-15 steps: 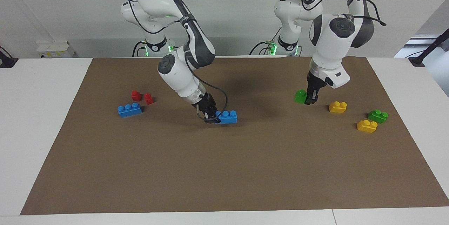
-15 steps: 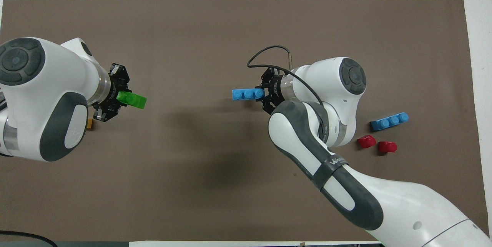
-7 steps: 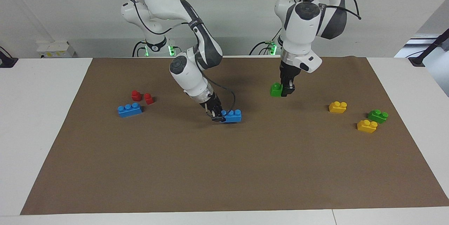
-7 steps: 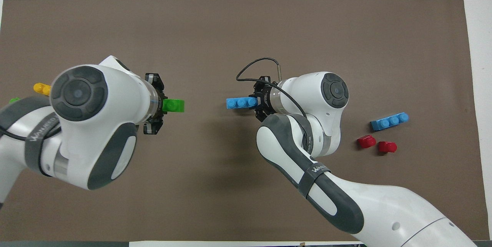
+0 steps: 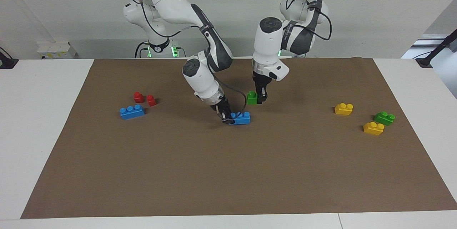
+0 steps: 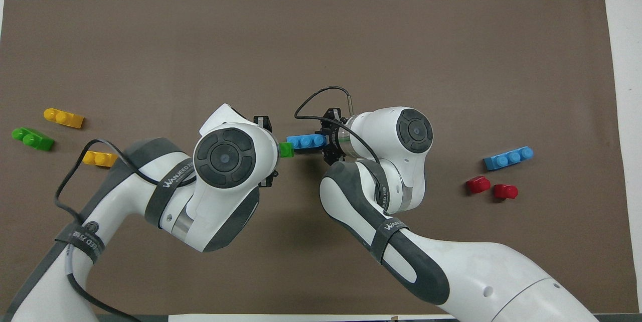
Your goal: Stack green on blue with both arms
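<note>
Clock read from above, twelve pointing away from the robots, centred on the two held bricks. Nearest the robots, at about four o'clock and well apart: two red pieces (image 6: 479,184), then a second blue brick (image 6: 508,157) just past them. At about nine, toward the left arm's end: a yellow brick (image 6: 100,158), a darker green brick (image 6: 32,138) and a second yellow brick (image 6: 63,117), all well clear. At the centre, right gripper (image 5: 225,117) clamped on the three o'clock end of the blue brick (image 5: 242,118), low over the mat (image 6: 321,36); hard to say whether resting on it or just off it. Long axis of blue running nine to three, studs up, nine o'clock end free. Left gripper (image 5: 261,100) pinching the green brick (image 5: 252,97) from its nine o'clock side, raised in the air, higher than blue in the facing view. From above, green sits at the free end of blue, apparently just off it rather than squarely over the studs. Likely needed next: a short shift toward three, then straight down. Tight between the two grippers, so little slack along that axis. From ten round to two, only open mat out to its edge.
</note>
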Controlling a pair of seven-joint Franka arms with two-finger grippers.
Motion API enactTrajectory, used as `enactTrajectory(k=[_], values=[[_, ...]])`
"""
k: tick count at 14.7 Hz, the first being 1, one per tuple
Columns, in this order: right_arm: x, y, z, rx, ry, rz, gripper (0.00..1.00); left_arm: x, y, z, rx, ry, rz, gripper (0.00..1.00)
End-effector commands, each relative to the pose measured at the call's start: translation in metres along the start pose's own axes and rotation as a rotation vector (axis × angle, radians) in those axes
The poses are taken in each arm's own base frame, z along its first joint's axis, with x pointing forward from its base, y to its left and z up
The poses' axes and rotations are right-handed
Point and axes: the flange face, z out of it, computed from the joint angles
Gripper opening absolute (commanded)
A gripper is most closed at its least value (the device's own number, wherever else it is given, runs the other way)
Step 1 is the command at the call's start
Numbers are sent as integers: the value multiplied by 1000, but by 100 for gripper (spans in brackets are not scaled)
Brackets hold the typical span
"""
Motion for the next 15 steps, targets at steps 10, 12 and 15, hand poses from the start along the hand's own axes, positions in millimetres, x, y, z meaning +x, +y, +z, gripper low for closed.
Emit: enactTrajectory(k=[10,12,15], values=[[11,5,3,1,4,39,0,-33,4,53,-78,8,-80,0],[11,6,2,1,4,39,0,-34,4,61,-69,15,-78,0],[12,6,2,0,5,40,0,-40,2,65,-70,11,-70,0]])
